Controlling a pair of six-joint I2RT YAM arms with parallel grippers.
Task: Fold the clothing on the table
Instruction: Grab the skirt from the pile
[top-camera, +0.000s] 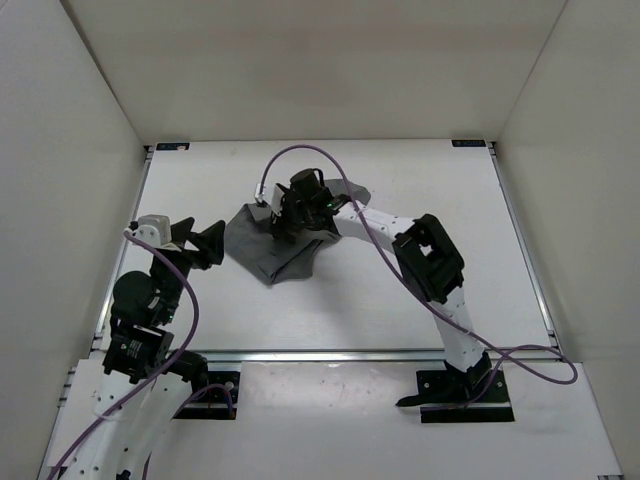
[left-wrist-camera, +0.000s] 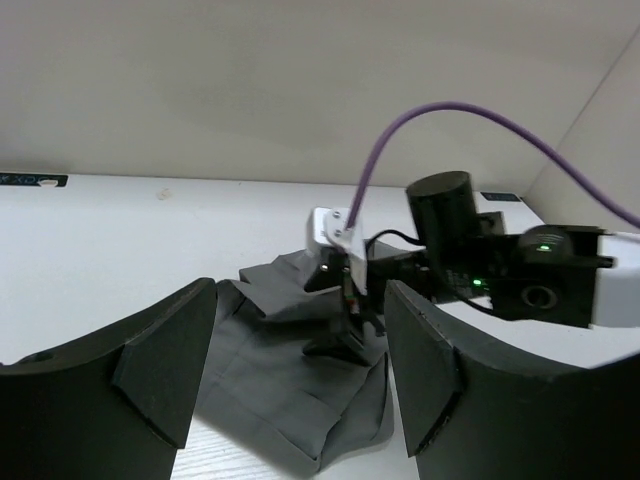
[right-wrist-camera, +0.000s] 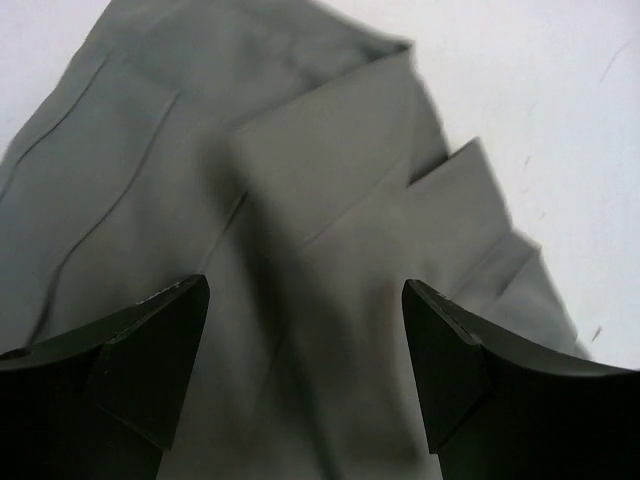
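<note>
Toward the middle of the white counter (top-camera: 400, 310), a little left of centre, we see the grey clothing (top-camera: 258, 245) lying in a rumpled heap. It is partly folded over itself, with creases running along its panels and one corner pointing toward the near edge. Another flap shows on the far side of the right arm (top-camera: 430, 258). That arm stretches from its base at the near right across to the garment, and its wrist hangs directly above the fabric.

From the right wrist camera we look down on the cloth. The right fingers (right-wrist-camera: 150, 350) stand wide apart, one at each lower corner of the view, with nothing pinched between them. Grey fabric fills the gap below, and bare counter shows at the upper right. Whether the tips touch the cloth we cannot tell.

At the left side, the left arm (top-camera: 150, 300) is bent close to its base. The left fingers (left-wrist-camera: 160, 370) point rightward at the garment's left edge, but high above the counter and well short of it. They are spread apart and empty. Between them, from the left wrist camera, we see the garment on the counter and the right wrist above it, with a purple cable (left-wrist-camera: 450, 108) arching up from that wrist. Beige walls (top-camera: 300, 70) enclose the counter on three sides.
</note>
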